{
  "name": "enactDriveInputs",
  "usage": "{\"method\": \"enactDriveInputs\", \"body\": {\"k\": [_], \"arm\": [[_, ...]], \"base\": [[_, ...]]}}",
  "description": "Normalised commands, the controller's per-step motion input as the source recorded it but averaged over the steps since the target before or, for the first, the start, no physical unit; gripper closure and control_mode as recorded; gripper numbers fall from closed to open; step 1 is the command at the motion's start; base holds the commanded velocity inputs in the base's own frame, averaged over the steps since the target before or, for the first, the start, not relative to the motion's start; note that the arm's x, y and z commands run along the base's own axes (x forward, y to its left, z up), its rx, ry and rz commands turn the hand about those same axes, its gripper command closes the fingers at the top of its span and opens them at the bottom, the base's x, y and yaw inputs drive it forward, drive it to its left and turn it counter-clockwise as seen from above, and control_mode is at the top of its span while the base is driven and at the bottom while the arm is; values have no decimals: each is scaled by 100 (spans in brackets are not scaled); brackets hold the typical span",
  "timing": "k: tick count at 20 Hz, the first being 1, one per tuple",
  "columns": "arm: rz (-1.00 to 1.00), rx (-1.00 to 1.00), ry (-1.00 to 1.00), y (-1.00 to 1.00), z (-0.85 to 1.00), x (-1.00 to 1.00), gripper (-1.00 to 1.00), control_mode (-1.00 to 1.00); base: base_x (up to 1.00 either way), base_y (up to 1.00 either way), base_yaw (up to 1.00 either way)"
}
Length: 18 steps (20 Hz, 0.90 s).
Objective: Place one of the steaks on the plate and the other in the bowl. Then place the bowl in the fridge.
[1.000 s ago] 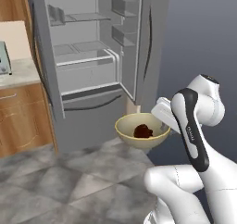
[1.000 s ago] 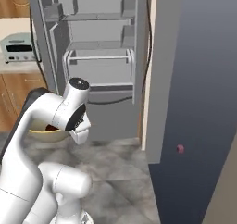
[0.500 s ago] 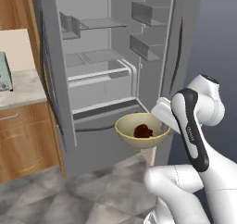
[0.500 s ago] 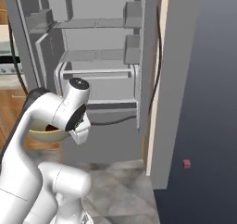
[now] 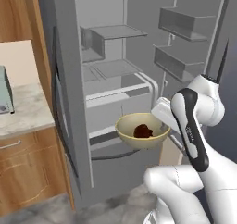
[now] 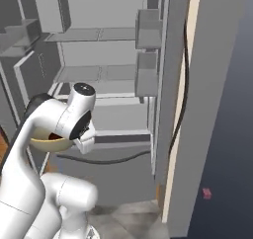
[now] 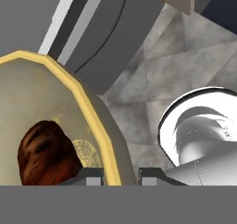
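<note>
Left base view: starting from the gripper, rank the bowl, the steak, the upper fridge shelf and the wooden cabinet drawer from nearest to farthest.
1. bowl: its rim is clamped in the gripper, to the gripper's left.
2. steak: in the bowl's middle, just past the rim.
3. upper fridge shelf: inside the open fridge, high above the bowl.
4. wooden cabinet drawer: far left, under the counter.

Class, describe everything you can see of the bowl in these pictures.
The bowl is small, round and olive-tan with a yellowish rim and inside, matte like ceramic. It is held level in the air before the open fridge, below its shelves. The end effector is shut on its rim. One reddish-brown steak lies inside.
</note>
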Motion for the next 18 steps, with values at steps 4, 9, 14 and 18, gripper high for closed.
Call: {"method": "enactDriveInputs", "body": {"k": [4, 9, 14, 18], "arm": [[0, 0, 0, 0, 0, 0, 100, 100], [0, 0, 0, 0, 0, 0, 100, 100], [0, 0, 0, 0, 0, 0, 100, 100], [0, 0, 0, 0, 0, 0, 100, 100]], "base": [[91, -31, 10], [66, -4, 6], [65, -8, 5], [61, -4, 7]]}}
